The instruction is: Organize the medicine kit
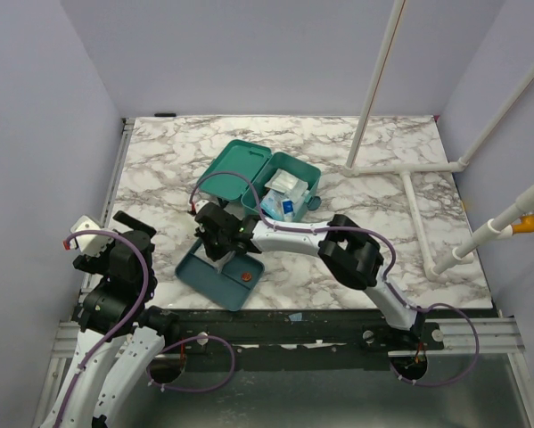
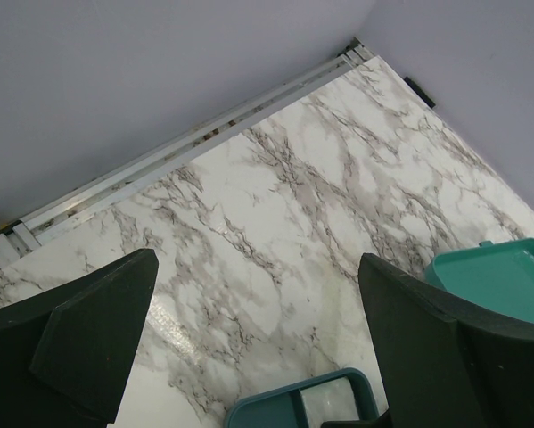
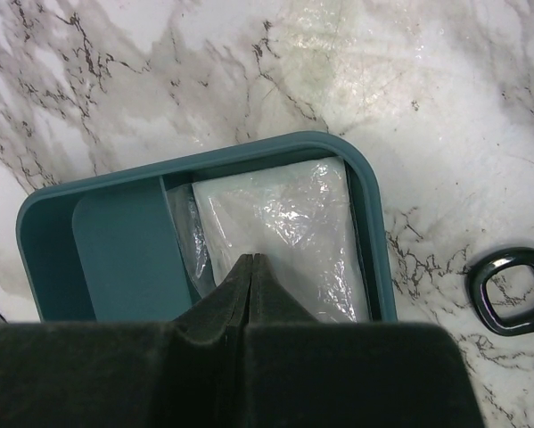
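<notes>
Sorting supplies looks like the step: kit (image 1: 240,165) sits open mid-table, tray (image 1: 202,275) just in front, right gripper (image 3: 250,263) pinched shut over a clear packet (image 3: 284,232) in the tray (grip unclear), left gripper (image 2: 258,267) wide, idle; next probably comes opening the right gripper, leaving that packet in the tray.

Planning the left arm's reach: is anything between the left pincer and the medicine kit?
Between the left pincer and the lid of the medicine kit, only bare marble and the right arm's cable show. The right pincer, shut over the compartment tray, crowds its near side.
</notes>
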You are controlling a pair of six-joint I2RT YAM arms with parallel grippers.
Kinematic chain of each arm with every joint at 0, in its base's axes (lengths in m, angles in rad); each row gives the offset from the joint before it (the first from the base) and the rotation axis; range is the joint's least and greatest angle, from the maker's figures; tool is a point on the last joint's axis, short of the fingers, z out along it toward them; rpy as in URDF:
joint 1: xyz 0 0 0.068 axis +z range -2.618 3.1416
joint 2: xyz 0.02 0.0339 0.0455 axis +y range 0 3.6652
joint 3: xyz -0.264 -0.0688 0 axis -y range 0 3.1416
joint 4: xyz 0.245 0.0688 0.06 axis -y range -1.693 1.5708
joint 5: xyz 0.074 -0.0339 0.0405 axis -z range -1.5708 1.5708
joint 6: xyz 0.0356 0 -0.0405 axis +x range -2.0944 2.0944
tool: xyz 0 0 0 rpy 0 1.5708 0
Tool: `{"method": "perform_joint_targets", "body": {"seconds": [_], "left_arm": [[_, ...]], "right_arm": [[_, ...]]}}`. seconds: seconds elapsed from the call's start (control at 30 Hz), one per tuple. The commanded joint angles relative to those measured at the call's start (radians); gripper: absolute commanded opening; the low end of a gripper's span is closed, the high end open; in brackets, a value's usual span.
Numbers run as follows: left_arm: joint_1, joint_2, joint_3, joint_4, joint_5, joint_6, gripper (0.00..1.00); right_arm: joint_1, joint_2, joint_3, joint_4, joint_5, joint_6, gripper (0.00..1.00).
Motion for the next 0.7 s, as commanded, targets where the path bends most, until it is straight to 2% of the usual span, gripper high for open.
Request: {"method": "perform_joint_targets", "body": {"seconds": [0.0, 0.2, 0.3, 0.47, 0.67], "left_arm": [[-0.001, 0.003, -0.009, 0.009, 0.013, 0.016, 0.98], [-0.001, 0.010, -0.009, 0.007, 0.013, 0.015, 0.98], [-0.001, 0.011, -0.009, 0.007, 0.014, 0.016, 0.98], [0.000, 0.010, -0.009, 0.007, 0.015, 0.015, 0.98], [0.000, 0.011, -0.009, 0.007, 0.016, 0.015, 0.98]], "right_arm": [[0.006, -0.028, -0.013, 0.008, 0.014, -0.013, 0.01], [0.006, -0.146, -0.044, 0.052, 0.067, -0.021, 0.09], [0.007, -0.213, -0.072, 0.064, 0.139, -0.044, 0.22], [0.002, -0.269, -0.113, 0.038, 0.273, -0.086, 0.36], [-0.017, -0.267, -0.173, 0.065, 0.317, -0.106, 0.38]]}}
